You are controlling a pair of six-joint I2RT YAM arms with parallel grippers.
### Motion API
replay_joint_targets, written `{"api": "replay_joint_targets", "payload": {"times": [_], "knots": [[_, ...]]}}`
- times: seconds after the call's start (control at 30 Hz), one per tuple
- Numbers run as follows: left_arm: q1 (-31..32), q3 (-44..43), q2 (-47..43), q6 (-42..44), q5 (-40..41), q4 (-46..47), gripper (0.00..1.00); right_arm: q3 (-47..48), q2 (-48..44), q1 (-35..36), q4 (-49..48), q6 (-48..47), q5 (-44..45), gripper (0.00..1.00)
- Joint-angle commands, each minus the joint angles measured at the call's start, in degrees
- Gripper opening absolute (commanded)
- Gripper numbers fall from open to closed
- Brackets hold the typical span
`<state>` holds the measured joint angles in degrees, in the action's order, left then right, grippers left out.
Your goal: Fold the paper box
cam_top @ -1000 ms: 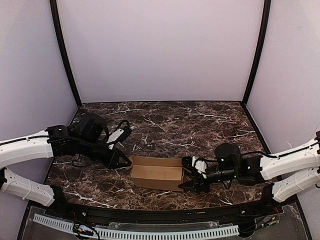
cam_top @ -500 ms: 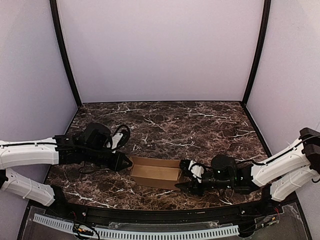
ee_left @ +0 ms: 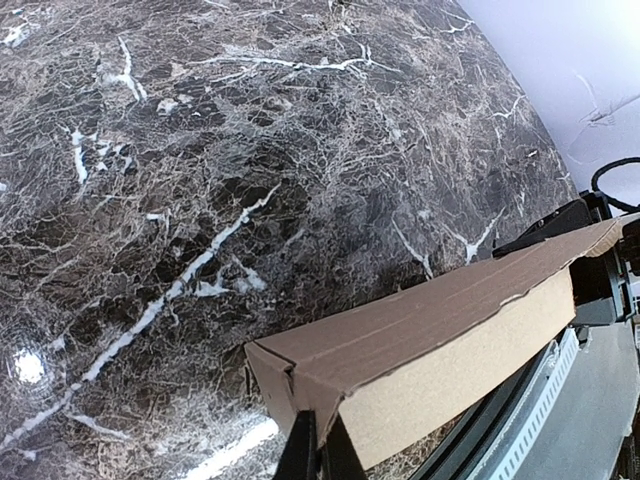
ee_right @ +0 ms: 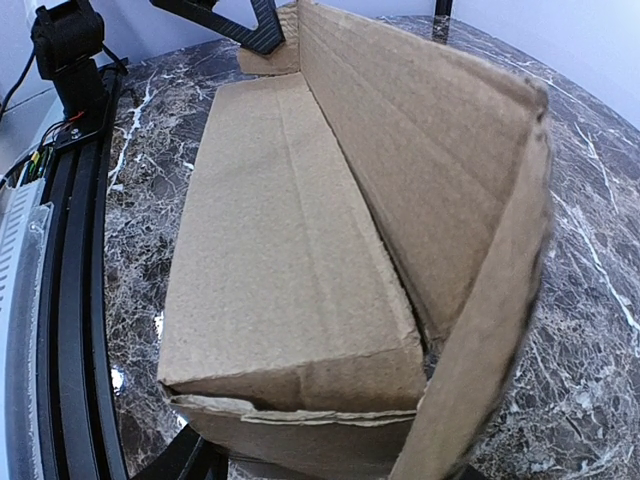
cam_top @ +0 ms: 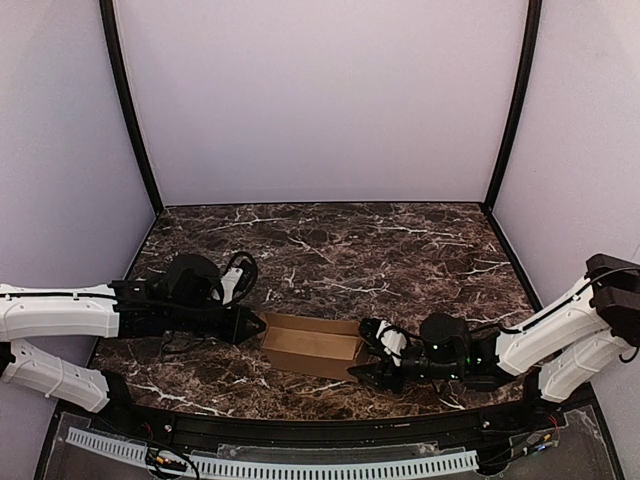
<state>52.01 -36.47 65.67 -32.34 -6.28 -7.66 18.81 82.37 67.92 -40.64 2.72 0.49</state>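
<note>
The paper box (cam_top: 312, 347) is a plain brown open tray lying near the table's front edge, with its long side running left to right. My left gripper (cam_top: 258, 326) is shut, and its tips touch the box's left end. In the left wrist view the shut fingers (ee_left: 300, 452) meet the lower corner of the paper box (ee_left: 450, 340). My right gripper (cam_top: 372, 352) straddles the box's right end, one jaw on each side wall. In the right wrist view the paper box (ee_right: 290, 250) fills the frame. One black finger (ee_right: 185, 460) shows by its near wall, and a raised flap hides the other.
The dark marble table (cam_top: 380, 250) stretches behind the box to the lilac back wall. A black rail with a white toothed strip (cam_top: 300, 465) runs along the front edge, close to the box. A black arm base (ee_right: 70, 40) stands at the rail's far end.
My left arm has dropped and stretched out low, keeping its shut tip against the box's left end. My right arm has sunk lower and edged left. The box has hardly shifted.
</note>
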Motion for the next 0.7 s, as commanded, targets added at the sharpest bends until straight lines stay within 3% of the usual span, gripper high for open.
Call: {"api": "replay_joint_targets", "payload": {"times": [0.0,0.67], "knots": [[1.1,1.9,0.3,-1.7,-1.9,-1.9,0.00,0.0,0.3,-0.2,-5.2,2.3,4.8,0.24],[4.8,5.6,0.8,-6.6,2.3,-0.4,0.00,0.7,2.2,0.8,-4.9,1.9,5.6,0.22]]}}
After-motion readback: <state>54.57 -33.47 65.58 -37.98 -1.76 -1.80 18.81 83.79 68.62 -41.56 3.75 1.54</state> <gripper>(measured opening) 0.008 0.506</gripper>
